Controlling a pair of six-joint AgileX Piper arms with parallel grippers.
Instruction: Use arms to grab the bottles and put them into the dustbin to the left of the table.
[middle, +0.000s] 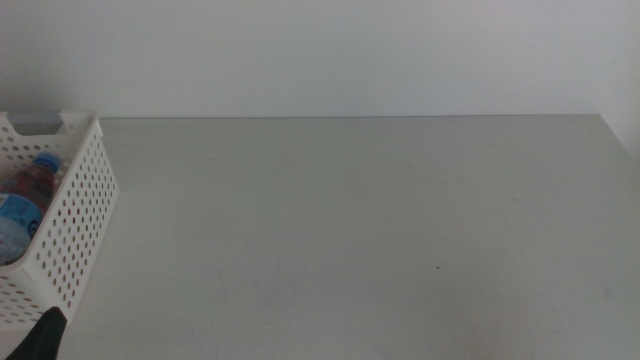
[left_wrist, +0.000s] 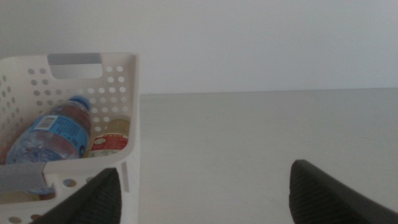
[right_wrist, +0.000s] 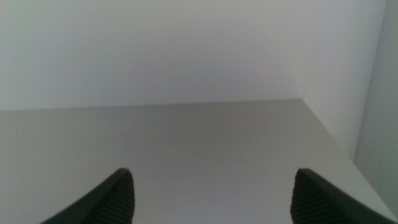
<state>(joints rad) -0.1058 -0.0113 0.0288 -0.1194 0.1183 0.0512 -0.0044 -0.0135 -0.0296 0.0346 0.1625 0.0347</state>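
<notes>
Parking both arms looks like the step in hand, judging from how things lie: no bottle on the counter (middle: 380, 220), only bare grey-white surface from edge to edge in the middle view. Water bottle (left_wrist: 53, 134) lying on its side inside the dustbin (middle: 80, 215), blue cap toward the far wall, label up; beside it, touching or nearly so, what seems the yellow-juice bottle (left_wrist: 111, 138), only its top part showing, white cap not clear. Something dark red just behind the water bottle in the middle view, perhaps the can (middle: 30, 182), too blurred to be sure.

Left end effector (left_wrist: 205, 199) spread wide, nothing between the jaws, sitting just beside the dustbin's near corner; only a dark tip of it at the bottom edge of the middle view. Right end effector (right_wrist: 211, 199) likewise spread and empty, facing bare counter and wall, out of the middle view.

Doing this well: drawing the left arm straight back and away from the perforated wall, not sideways, since one jaw sits close to the rim and a swing toward it could nudge or tip the light dustbin. Leaving jaws apart, moving slowly, keeping clear of the handle cut-out.
</notes>
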